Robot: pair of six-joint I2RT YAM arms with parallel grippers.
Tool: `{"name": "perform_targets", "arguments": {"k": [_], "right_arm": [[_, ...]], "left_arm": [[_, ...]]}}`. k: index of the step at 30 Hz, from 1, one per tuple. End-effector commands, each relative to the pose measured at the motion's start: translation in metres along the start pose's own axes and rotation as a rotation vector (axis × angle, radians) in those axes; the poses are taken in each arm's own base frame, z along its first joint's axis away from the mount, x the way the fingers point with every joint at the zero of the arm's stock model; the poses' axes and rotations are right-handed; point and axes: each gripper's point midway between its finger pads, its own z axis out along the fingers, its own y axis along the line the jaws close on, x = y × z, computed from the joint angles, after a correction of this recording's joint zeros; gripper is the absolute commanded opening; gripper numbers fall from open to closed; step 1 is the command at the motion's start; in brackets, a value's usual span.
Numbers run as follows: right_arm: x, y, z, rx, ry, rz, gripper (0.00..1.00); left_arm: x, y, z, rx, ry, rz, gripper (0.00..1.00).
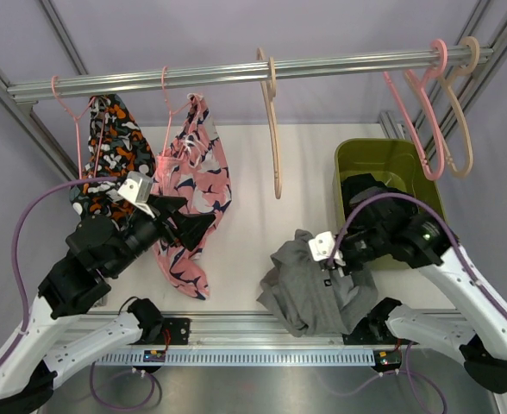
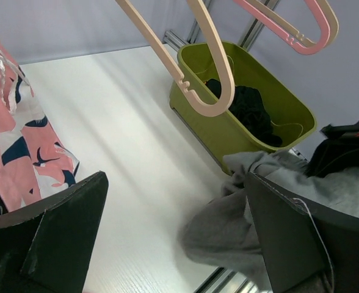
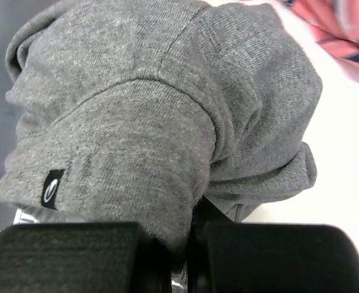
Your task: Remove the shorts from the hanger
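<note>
The grey shorts [image 1: 309, 285] hang bunched from my right gripper [image 1: 331, 259], low over the table's front edge. In the right wrist view the jaws are shut on a fold of this grey cloth [image 3: 137, 122], with the gripper [image 3: 185, 244] under it. The black-orange-white patterned shorts [image 1: 107, 155] hang on a pink hanger [image 1: 71, 108] at the rail's left end. The black shorts [image 1: 361, 191] lie in the green bin [image 1: 409, 164]. My left gripper [image 1: 183, 226] is open and empty beside pink patterned shorts [image 1: 193, 185]; its view shows the fingers [image 2: 63, 232] wide apart.
The pink patterned shorts hang on a second pink hanger [image 1: 169, 103]. An empty beige hanger [image 1: 273, 121] hangs mid-rail, and a pink hanger [image 1: 417, 112] and a beige hanger [image 1: 460, 121] hang empty at the right end above the bin. Frame posts stand at both sides.
</note>
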Motion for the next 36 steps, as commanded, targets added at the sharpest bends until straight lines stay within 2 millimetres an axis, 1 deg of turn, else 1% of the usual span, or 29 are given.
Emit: {"name": "perform_targets", "arguments": {"k": [1,3,7,9,12,13,14,15,16,17,18,20,21,22,24,25,26,27,28,29,31,32,33,35,36], "right_arm": [[-0.028,0.005,-0.043,0.112,-0.081,-0.080,0.00],[-0.042,0.001,-0.065,0.215,-0.103,-0.101,0.00],[-0.051,-0.005,-0.101,0.372,-0.081,-0.076,0.00],[-0.053,-0.006,-0.115,0.443,-0.073,-0.060,0.00],[-0.047,-0.019,-0.132,0.576,-0.036,0.002,0.00],[-0.042,-0.026,-0.139,0.636,-0.017,0.046,0.00],[-0.045,-0.036,-0.147,0.698,-0.024,0.047,0.00],[-0.038,-0.044,-0.158,0.774,0.001,0.082,0.00],[-0.038,-0.051,-0.164,0.833,-0.020,0.141,0.00],[-0.041,-0.063,-0.174,0.895,-0.030,0.134,0.00],[-0.035,-0.070,-0.184,0.957,-0.004,0.165,0.00],[-0.033,-0.087,-0.198,1.049,-0.015,0.222,0.00],[-0.027,-0.093,-0.210,1.118,0.006,0.252,0.00],[-0.031,-0.102,-0.223,1.188,-0.023,0.272,0.00],[-0.026,-0.116,-0.241,1.290,-0.034,0.330,0.00],[-0.023,-0.124,-0.258,1.370,-0.038,0.350,0.00],[-0.015,-0.135,-0.260,1.386,-0.028,0.386,0.00],[-0.013,-0.140,-0.270,1.423,-0.028,0.411,0.00],[-0.003,-0.145,-0.279,1.463,-0.020,0.461,0.00],[0.013,-0.159,-0.279,1.464,0.007,0.515,0.00],[0.032,-0.170,-0.288,1.504,0.026,0.583,0.00],[0.051,-0.178,-0.290,1.523,0.057,0.633,0.00],[0.075,-0.178,-0.291,1.573,0.124,0.694,0.00],[0.094,-0.187,-0.291,1.610,0.162,0.684,0.00],[0.120,-0.185,-0.279,1.614,0.212,0.725,0.00]], "left_arm": [[-0.031,-0.017,-0.001,0.071,-0.088,0.019,0.99],[-0.032,-0.019,0.000,0.078,-0.088,0.024,0.99],[-0.036,-0.020,-0.001,0.083,-0.096,0.034,0.99],[-0.039,-0.021,-0.004,0.086,-0.106,0.040,0.99],[-0.038,-0.021,-0.006,0.092,-0.109,0.041,0.99],[-0.039,-0.021,-0.007,0.095,-0.113,0.043,0.99],[-0.040,-0.022,-0.008,0.098,-0.114,0.043,0.99],[-0.039,-0.022,-0.008,0.100,-0.111,0.043,0.99],[-0.037,-0.022,-0.008,0.101,-0.103,0.045,0.99],[-0.037,-0.024,-0.007,0.107,-0.098,0.046,0.99],[-0.036,-0.024,-0.007,0.109,-0.094,0.048,0.99],[-0.035,-0.024,-0.008,0.108,-0.088,0.051,0.99],[-0.035,-0.024,-0.008,0.108,-0.087,0.053,0.99],[-0.035,-0.024,-0.008,0.110,-0.088,0.054,0.99],[-0.031,-0.027,-0.009,0.135,-0.075,0.058,0.99],[-0.032,-0.028,-0.011,0.139,-0.078,0.058,0.99],[-0.031,-0.029,-0.010,0.143,-0.077,0.058,0.99],[-0.031,-0.029,-0.012,0.150,-0.081,0.055,0.99],[-0.028,-0.030,-0.011,0.156,-0.076,0.054,0.99],[-0.028,-0.031,-0.012,0.161,-0.076,0.053,0.99],[-0.025,-0.031,-0.012,0.166,-0.066,0.047,0.99],[-0.024,-0.032,-0.013,0.169,-0.061,0.046,0.99],[-0.020,-0.031,-0.013,0.166,-0.046,0.045,0.99],[-0.018,-0.030,-0.015,0.163,-0.042,0.042,0.99],[-0.017,-0.029,-0.016,0.161,-0.039,0.040,0.99]]}}
